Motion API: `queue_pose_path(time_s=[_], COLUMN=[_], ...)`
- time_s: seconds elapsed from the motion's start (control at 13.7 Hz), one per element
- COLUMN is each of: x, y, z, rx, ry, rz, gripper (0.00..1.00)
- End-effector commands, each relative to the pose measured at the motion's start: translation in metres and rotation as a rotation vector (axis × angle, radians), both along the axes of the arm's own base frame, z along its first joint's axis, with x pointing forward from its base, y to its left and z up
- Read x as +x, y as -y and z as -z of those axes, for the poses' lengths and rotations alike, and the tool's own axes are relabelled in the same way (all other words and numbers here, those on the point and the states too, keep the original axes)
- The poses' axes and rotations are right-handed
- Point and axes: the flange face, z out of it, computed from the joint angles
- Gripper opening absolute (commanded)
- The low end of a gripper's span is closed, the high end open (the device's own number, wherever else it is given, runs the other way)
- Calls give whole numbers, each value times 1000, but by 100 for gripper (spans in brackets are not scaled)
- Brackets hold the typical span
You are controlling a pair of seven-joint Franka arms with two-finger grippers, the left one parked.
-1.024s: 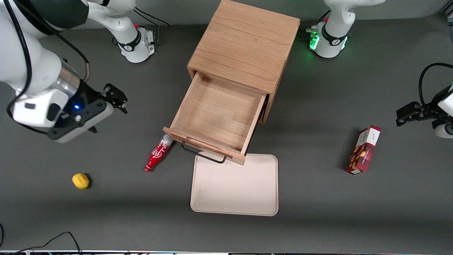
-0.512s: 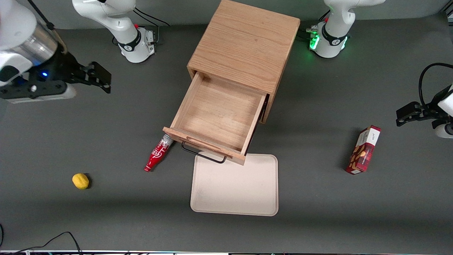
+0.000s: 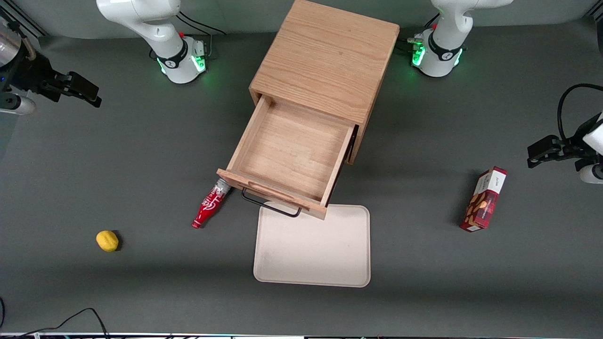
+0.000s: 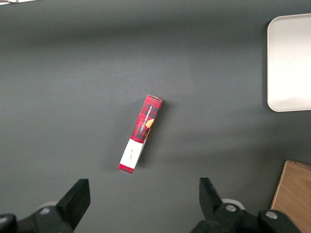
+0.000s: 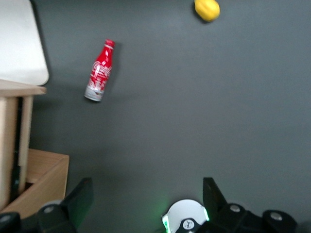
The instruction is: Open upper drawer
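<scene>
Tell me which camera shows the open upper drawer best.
The front view: the upper drawer shows whole, pulled out, with its handle. The right wrist view catches only an edge; the left wrist view, none. The open end effector hangs far off.

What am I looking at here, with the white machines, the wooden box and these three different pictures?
These are two white robot arms bolted to a dark table, each ending in a two-finger gripper. One picture looks down from the front; the other two come from cameras on the arms' wrists. The working arm's gripper hangs open and empty above the table at its own end, well away from the cabinet. The cabinet's upper drawer is pulled out and has nothing in it. On the table lie a red bottle beside the drawer front, a lemon, a pale tray in front of the cabinet and a red snack box toward the parked arm's end.
</scene>
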Motion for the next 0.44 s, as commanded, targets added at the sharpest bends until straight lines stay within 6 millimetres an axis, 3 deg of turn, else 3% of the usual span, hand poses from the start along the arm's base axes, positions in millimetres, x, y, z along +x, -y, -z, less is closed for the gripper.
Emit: queue_pose_path(time_s=[0.0, 0.22, 0.37], x=[-38, -27, -28], y=[2, 6, 19], z=[19, 4, -2], rx=[20, 22, 29], ry=[24, 42, 31], rz=[35, 48, 53], gripper=[100, 100, 100])
